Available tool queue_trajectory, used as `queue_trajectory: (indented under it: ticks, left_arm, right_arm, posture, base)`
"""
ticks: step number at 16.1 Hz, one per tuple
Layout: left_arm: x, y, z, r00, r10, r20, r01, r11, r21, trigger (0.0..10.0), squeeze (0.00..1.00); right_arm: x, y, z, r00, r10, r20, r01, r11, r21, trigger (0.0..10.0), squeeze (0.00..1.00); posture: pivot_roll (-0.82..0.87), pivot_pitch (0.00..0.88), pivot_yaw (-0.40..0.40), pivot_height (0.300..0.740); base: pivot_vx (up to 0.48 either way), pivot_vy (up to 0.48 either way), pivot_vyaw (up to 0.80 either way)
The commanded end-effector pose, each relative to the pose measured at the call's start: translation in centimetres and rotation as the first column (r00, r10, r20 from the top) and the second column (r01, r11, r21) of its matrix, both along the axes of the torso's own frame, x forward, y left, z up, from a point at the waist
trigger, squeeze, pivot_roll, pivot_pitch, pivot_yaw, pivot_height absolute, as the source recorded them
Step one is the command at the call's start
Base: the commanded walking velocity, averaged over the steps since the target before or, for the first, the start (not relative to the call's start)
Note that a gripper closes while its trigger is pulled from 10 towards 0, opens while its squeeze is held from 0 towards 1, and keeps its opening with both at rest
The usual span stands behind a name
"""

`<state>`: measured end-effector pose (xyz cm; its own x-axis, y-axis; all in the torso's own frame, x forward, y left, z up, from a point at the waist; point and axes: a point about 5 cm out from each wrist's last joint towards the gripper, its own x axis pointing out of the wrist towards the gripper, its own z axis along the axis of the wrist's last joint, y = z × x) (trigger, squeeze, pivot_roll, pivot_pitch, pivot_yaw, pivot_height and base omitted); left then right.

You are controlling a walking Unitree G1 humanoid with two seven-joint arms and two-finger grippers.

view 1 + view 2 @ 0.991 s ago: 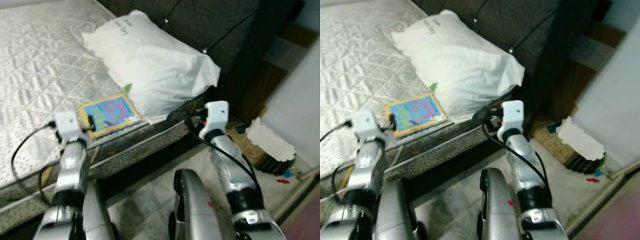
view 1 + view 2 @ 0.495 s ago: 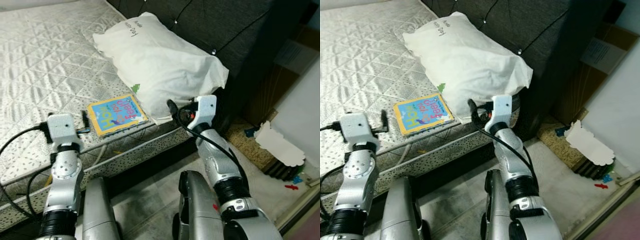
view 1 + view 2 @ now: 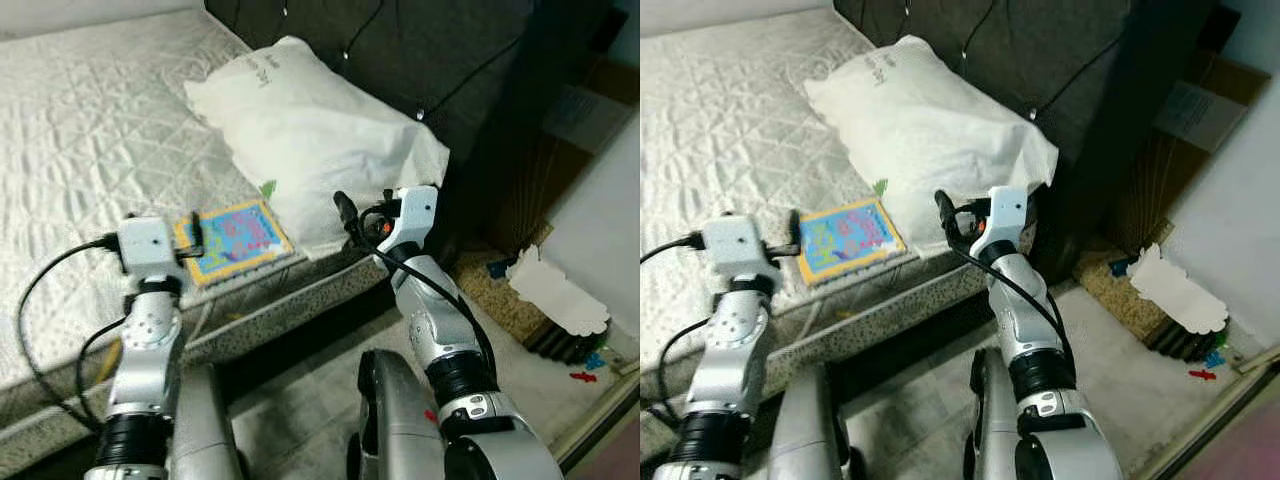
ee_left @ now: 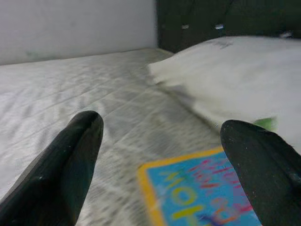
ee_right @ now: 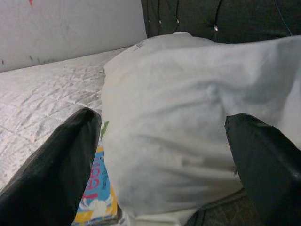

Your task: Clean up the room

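A thin picture book (image 3: 238, 240) with a blue cover and yellow border lies flat on the mattress (image 3: 90, 130), near its front edge. A large white pillow (image 3: 310, 140) lies just behind and right of it. My left gripper (image 3: 198, 236) is open and hovers at the book's left edge; in its wrist view the book (image 4: 202, 197) sits low between the spread fingers (image 4: 70, 165). My right gripper (image 3: 346, 213) is open at the pillow's near corner, facing the pillow (image 5: 197, 132), with nothing between its fingers.
A dark tufted headboard (image 3: 420, 50) rises behind the pillow. On the floor to the right lie a torn white sheet (image 3: 555, 290), a brown mat and small toys (image 3: 590, 365). Tiled floor (image 3: 300, 380) runs along the bed's front edge.
My left gripper has closed in on the book's left edge. The right gripper stays by the pillow corner. The head camera has shifted a little.
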<state>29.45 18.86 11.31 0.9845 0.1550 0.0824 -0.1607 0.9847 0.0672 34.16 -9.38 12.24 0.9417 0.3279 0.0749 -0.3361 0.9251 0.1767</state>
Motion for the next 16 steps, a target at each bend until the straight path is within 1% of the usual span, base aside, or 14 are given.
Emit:
queue_trajectory:
  ticks: [1, 3, 5, 9, 11, 13, 16]
  left_arm:
    - [0.1, -0.2, 0.3, 1.0, -0.019, 0.006, 0.019, 1.0, 0.006, 10.0, 0.0]
    - [0.1, -0.2, 0.4, 1.0, -0.012, 0.007, 0.012, 1.0, 0.002, 10.0, 0.0]
    - [0.2, -0.3, 0.3, 1.0, -0.027, 0.004, 0.027, 1.0, -0.014, 10.0, 0.0]
    - [0.4, -0.9, 0.5, 0.998, -0.062, 0.013, 0.062, 0.998, -0.025, 10.0, 0.0]
    - [0.4, -1.1, 0.5, 0.997, -0.071, 0.015, 0.072, 0.997, -0.022, 10.0, 0.0]
    - [0.5, -1.1, 0.6, 0.997, -0.076, 0.018, 0.076, 0.997, -0.02, 10.0, 0.0]
    - [0.5, -1.3, 0.6, 0.996, -0.088, 0.015, 0.089, 0.995, -0.034, 10.0, 0.0]
  right_arm:
    - [0.3, 0.1, 0.8, 1.0, 0.003, 0.027, -0.003, 1.0, 0.013, 10.0, 0.0]
    - [0.3, 0.0, 0.7, 1.0, 0.0, 0.027, 0.0, 1.0, 0.012, 10.0, 0.0]
    - [0.3, -0.1, 0.6, 1.0, -0.003, 0.026, 0.003, 1.0, 0.007, 10.0, 0.0]
    - [0.0, -0.1, 0.3, 1.0, 0.0, 0.02, 0.0, 1.0, 0.0, 10.0, 0.0]
    - [0.0, -0.1, 0.3, 1.0, 0.001, 0.02, -0.001, 1.0, -0.004, 10.0, 0.0]
    - [0.0, -0.1, 0.3, 1.0, 0.001, 0.019, -0.001, 1.0, -0.007, 10.0, 0.0]
    - [0.0, -0.1, 0.2, 1.0, 0.001, 0.017, -0.001, 1.0, -0.012, 10.0, 0.0]
  posture:
    - [-0.03, 0.0, -0.008, 0.606]
    - [-0.04, 0.0, -0.009, 0.626]
    - [-0.04, 0.0, -0.009, 0.651]
    - [-0.04, 0.0, -0.011, 0.701]
    - [-0.04, 0.0, -0.011, 0.716]
    - [-0.04, 0.0, -0.011, 0.74]
    - [-0.04, 0.0, -0.009, 0.74]
  base:
    - [0.0, 0.0, 0.0]
    - [0.0, 0.0, 0.0]
    - [0.0, 0.0, 0.0]
    - [0.0, 0.0, 0.0]
    - [0.0, 0.0, 0.0]
    - [0.0, 0.0, 0.0]
    - [0.0, 0.0, 0.0]
